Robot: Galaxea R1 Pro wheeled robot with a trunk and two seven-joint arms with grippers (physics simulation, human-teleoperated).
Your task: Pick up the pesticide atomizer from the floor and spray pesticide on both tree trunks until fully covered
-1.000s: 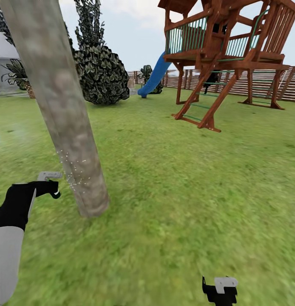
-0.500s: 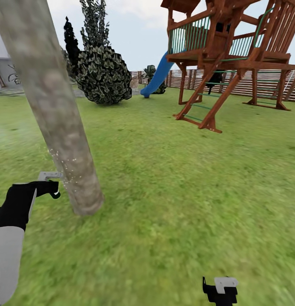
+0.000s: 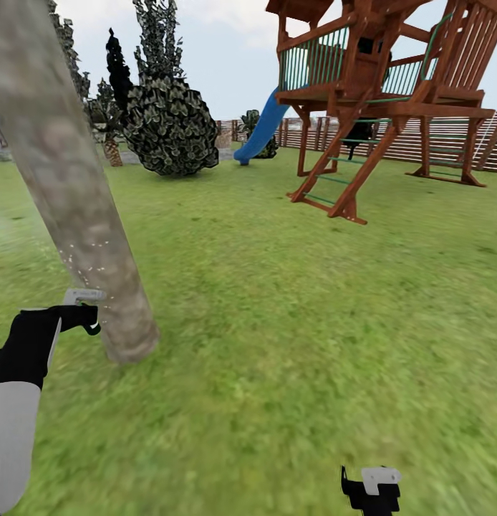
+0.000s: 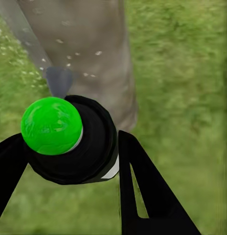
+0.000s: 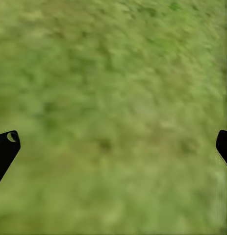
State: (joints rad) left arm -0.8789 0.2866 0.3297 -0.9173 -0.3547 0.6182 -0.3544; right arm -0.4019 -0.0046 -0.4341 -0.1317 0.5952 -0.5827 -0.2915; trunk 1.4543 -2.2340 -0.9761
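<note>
Holding the whitish, black-topped pesticide atomizer (image 4: 76, 142) clamped between the black fingers of my left gripper (image 4: 69, 161), I note a bright green ball on its top in the left wrist view. Its nozzle points at the thick, pale grey-brown mottled tree trunk (image 3: 69, 186), close by; small white droplets speckle the bark near the nozzle. The trunk rises from the green grass lawn (image 3: 298, 322). My right gripper (image 5: 113, 147) hangs low over bare grass, fingers spread wide apart. Beyond stand a red-brown wooden play tower (image 3: 377, 86) with a blue slide (image 3: 261, 132), and a dark leafy shrub (image 3: 170, 125).
</note>
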